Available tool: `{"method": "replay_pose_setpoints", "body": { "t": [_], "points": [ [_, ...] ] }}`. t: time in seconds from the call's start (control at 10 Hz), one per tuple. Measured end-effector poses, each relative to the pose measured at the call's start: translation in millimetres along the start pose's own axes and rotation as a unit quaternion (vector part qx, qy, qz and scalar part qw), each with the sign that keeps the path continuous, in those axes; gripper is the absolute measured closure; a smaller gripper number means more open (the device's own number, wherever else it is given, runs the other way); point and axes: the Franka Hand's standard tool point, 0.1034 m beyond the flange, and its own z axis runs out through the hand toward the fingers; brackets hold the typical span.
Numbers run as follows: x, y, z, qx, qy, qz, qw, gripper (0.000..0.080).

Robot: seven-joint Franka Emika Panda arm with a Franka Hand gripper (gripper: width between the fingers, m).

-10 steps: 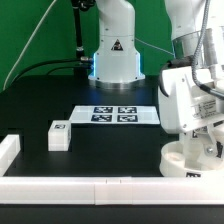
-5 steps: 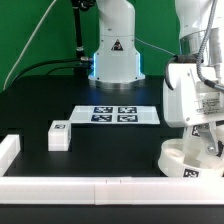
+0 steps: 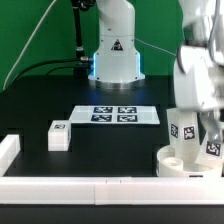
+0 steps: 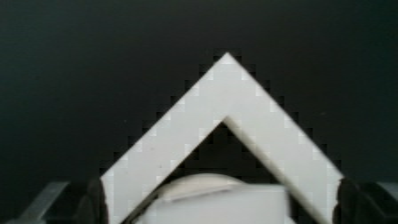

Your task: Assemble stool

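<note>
Arm hangs over the seat at the exterior view's right, tagged blocks just above it; one leg sits alone on the counter; fingers open.

Bare worktop lay open between the loose leg at the exterior view's left and the seat at its right; border bars fenced the near edge.

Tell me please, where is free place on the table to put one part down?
Bare table lies between the marker board, the loose leg and the long border bar. Crowded at the exterior view's right: the seat and two legs, under the arm.
</note>
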Motion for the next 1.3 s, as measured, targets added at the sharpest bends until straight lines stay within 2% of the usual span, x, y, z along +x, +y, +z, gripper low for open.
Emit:
{"method": "replay_pose_setpoints", "body": {
  "t": [0.2,0.4,0.8,0.9,1.0,1.1,1.2,1.3],
  "points": [
    [-14.8,-17.9,-38.7,0.016,-0.027,-0.017,0.999,0.0151],
    [-6.7,-11.5,-27.5,0.011,-0.017,-0.020,1.000,0.0151],
    [-4.5,-12.9,-27.5,0.012,-0.015,-0.024,1.000,0.0151],
    [8.7,-22.1,-34.6,0.033,-0.012,-0.083,0.996,0.0151],
    [23.6,-31.3,-48.2,0.043,-0.010,-0.155,0.987,0.0151],
    [43.2,-46.1,-70.2,0.051,-0.013,-0.220,0.974,0.0151],
    [58.1,-57.1,-81.6,0.053,-0.010,-0.299,0.953,0.0151],
    [66.3,-66.3,-86.2,0.058,-0.003,-0.372,0.926,0.0151]
  ]
}}
